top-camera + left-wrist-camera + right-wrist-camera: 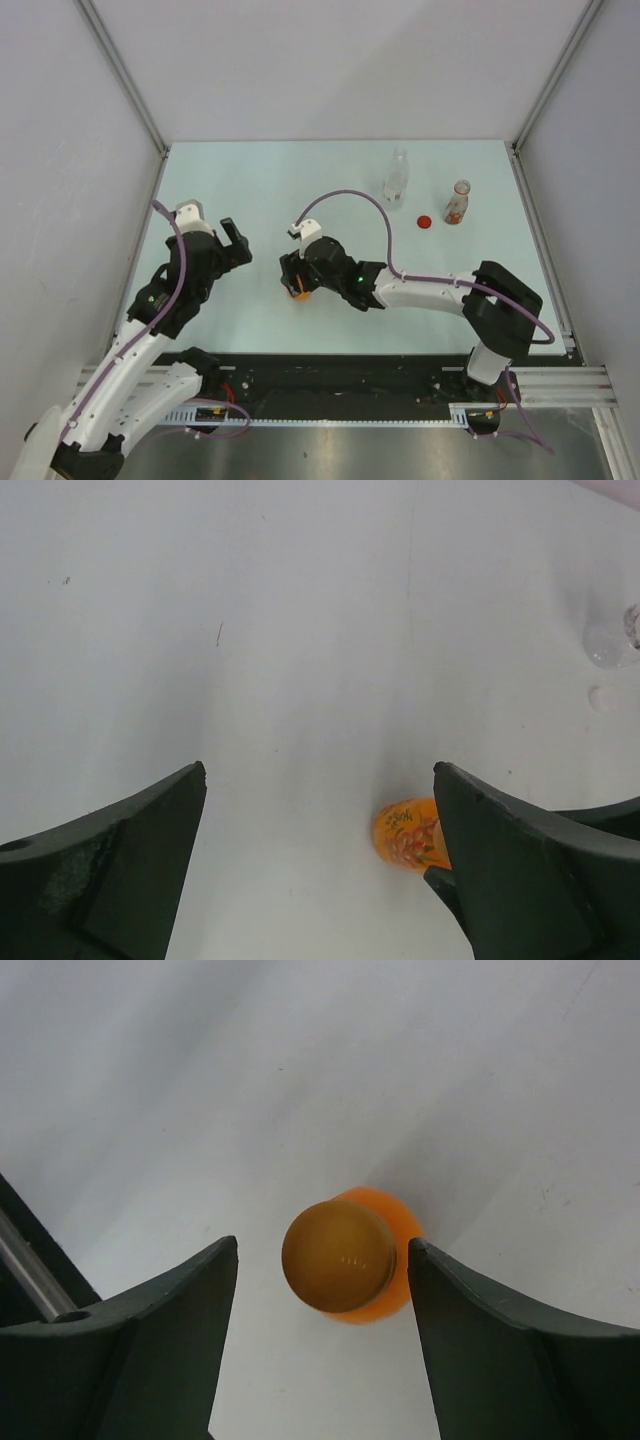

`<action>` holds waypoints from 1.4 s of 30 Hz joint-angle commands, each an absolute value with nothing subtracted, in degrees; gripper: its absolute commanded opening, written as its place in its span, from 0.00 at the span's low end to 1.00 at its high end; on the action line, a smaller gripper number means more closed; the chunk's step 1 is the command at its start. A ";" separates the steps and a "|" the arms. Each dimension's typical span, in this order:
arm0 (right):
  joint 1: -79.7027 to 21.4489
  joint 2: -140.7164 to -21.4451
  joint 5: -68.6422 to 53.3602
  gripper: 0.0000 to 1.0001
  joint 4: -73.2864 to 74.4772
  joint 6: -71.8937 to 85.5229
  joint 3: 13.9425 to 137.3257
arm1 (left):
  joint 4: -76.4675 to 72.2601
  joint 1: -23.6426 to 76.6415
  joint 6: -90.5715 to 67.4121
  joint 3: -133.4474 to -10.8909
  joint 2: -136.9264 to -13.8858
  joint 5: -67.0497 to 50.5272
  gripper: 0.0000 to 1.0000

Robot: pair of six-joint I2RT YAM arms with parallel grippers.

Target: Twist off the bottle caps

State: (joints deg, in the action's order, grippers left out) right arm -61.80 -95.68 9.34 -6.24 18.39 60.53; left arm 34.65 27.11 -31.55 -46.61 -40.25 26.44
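Orange cap (pixel 338 1254) sits inside the spread right gripper (pixel 322 1250), unpinched; centre first, close squarely, then twist. Left gripper (pixel 320 772), spread and empty, should steady the bottle (pixel 405 840)

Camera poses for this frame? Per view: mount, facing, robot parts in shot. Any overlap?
Top external: fixed above and behind the bases, looking down at the table; both arms, left pincer and right pincer show.
Left wrist: on the left arm, facing down across the table; its open fingers frame the view.
Right wrist: on the right arm, facing almost straight down on the orange cap; its fingers flank it.
Shared: the orange bottle shows in all three.
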 commanded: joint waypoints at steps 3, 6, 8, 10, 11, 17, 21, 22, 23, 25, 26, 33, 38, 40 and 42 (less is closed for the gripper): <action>-62.05 -99.14 14.24 0.65 -8.00 18.72 64.68 | 34.10 26.72 -31.12 -45.53 -38.50 25.58 1.00; -62.05 -98.79 15.73 0.49 -6.95 18.90 64.69 | 34.01 26.81 -30.59 -45.53 -38.06 25.75 1.00; -62.05 -97.92 16.35 0.39 -6.24 18.72 64.69 | 33.75 26.81 -30.41 -45.61 -37.88 25.75 1.00; -62.05 -96.95 17.31 0.26 -5.63 18.55 64.60 | 33.40 26.72 -30.32 -45.44 -37.88 25.58 1.00; -62.05 -95.90 17.49 0.23 -4.93 18.46 64.60 | 33.22 26.81 -30.32 -45.53 -37.88 25.40 1.00; -62.05 -87.65 23.10 0.16 -0.71 18.19 63.90 | 27.09 26.72 -24.37 -46.05 -36.92 15.67 1.00; -59.51 -77.03 27.24 0.10 2.19 21.26 63.19 | 14.80 26.81 -22.15 -45.79 -37.34 -4.80 1.00; -57.41 -75.43 26.81 0.07 3.24 22.40 63.11 | 12.68 26.81 -22.50 -45.79 -37.88 -12.14 1.00; -56.00 -73.93 25.94 0.02 3.86 23.63 63.02 | 10.22 26.72 -22.15 -45.62 -38.32 -15.78 1.00; -52.06 -69.53 22.52 0.00 5.88 27.41 62.93 | 3.36 26.81 -22.06 -44.74 -39.20 -24.21 1.00; -50.73 -68.22 20.41 0.00 6.41 28.29 62.93 | 1.43 26.81 -21.63 -44.56 -39.55 -26.08 1.00; -41.49 -57.93 1.45 0.00 4.84 36.45 59.17 | -15.88 26.98 -22.05 -46.58 -46.49 -42.61 1.00; -34.55 -54.41 -15.00 0.00 0.61 44.20 57.39 | -17.59 28.12 -17.77 -49.73 -50.62 -48.86 1.00; -32.17 -53.88 -21.16 0.00 -2.11 45.96 57.30 | -16.44 28.74 -15.40 -50.71 -51.15 -49.13 1.00; -31.03 -53.53 -25.28 0.00 -3.59 46.58 57.39 | -16.17 29.35 -14.51 -51.15 -52.03 -50.44 1.00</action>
